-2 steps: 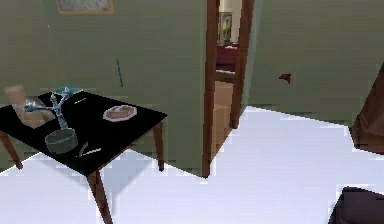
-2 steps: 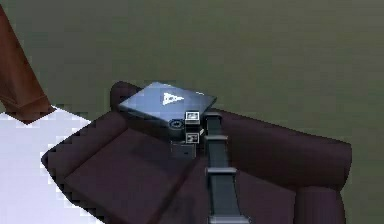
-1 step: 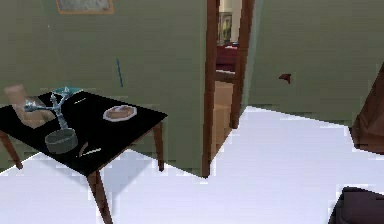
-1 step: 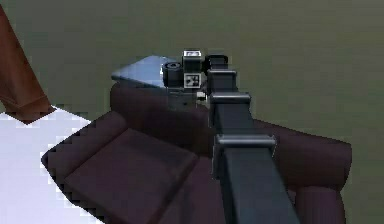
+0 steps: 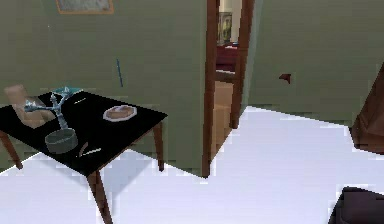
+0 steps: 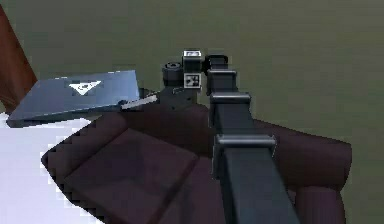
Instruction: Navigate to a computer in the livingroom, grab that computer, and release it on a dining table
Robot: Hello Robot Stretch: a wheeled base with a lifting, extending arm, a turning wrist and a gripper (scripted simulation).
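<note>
The gripper [image 6: 143, 99] holds a flat, blue-grey, closed computer [image 6: 75, 95] with a pale emblem on its lid. The slab hangs at the finger end, tilted a little, with its far corner lower, and it is clear of the seat below. The gripper's dark body sits just left of the two small white squares with black marks [image 6: 190, 58] that cap the long dark square-section arm [image 6: 240, 150], which rises from the bottom edge of the arm side view. Under the arm and the computer spreads a dark maroon padded sofa [image 6: 130, 160], with white floor [image 6: 25, 170] showing between it and the computer's lower edge. A plain olive-green wall [image 6: 300, 60] stands behind, and a reddish-brown wooden piece [image 6: 10, 55] leans in at that view's upper left. In the forward view, a black-topped table [image 5: 115, 135] on brown wooden legs stands at the left against the same green wall, well apart from the computer. On the table are a dark round pot with a pale blue branching stem [image 5: 60, 138], an eight-sided plate with something reddish on it [image 5: 122, 113], and what may be a tan box [image 5: 25, 105] at the far corner. Right of the table, a dark brown-framed doorway [image 5: 212, 90] gives onto another room, and a framed picture [image 5: 85, 5] hangs high on the wall.
</note>
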